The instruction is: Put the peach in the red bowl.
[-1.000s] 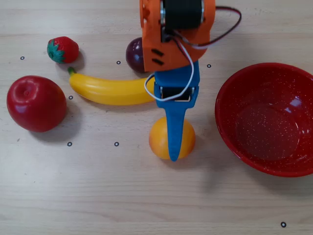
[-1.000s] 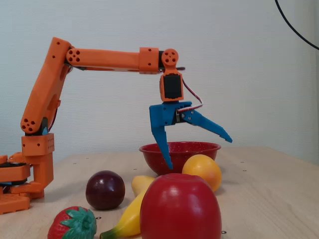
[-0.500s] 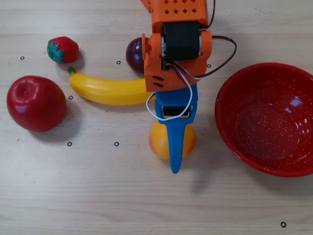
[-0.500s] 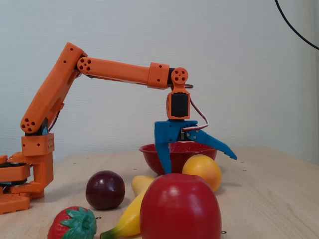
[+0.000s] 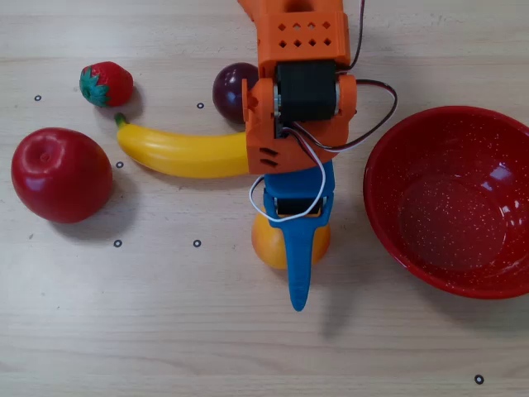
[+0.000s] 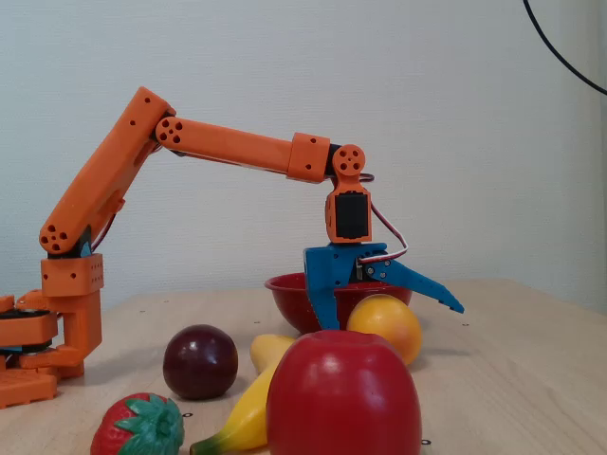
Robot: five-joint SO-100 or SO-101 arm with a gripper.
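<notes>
The peach (image 5: pixel 264 245) is a smooth orange-yellow ball resting on the wooden table, left of the red bowl in the overhead view. It also shows in the fixed view (image 6: pixel 387 328). My blue gripper (image 5: pixel 294 266) hangs directly over it and is open. In the fixed view the gripper (image 6: pixel 393 318) has one jaw standing upright beside the peach and the other splayed out above it. The jaws are not closed on the fruit. The red bowl (image 5: pixel 387 217) is glossy, speckled and empty. In the fixed view it (image 6: pixel 287 293) stands behind the gripper.
A banana (image 5: pixel 182 152), a dark plum (image 5: pixel 229 89), a strawberry (image 5: pixel 105 83) and a big red apple (image 5: pixel 60 174) lie left of the arm in the overhead view. In the fixed view the apple (image 6: pixel 343 398) fills the foreground and the arm's base (image 6: pixel 57 322) stands at left.
</notes>
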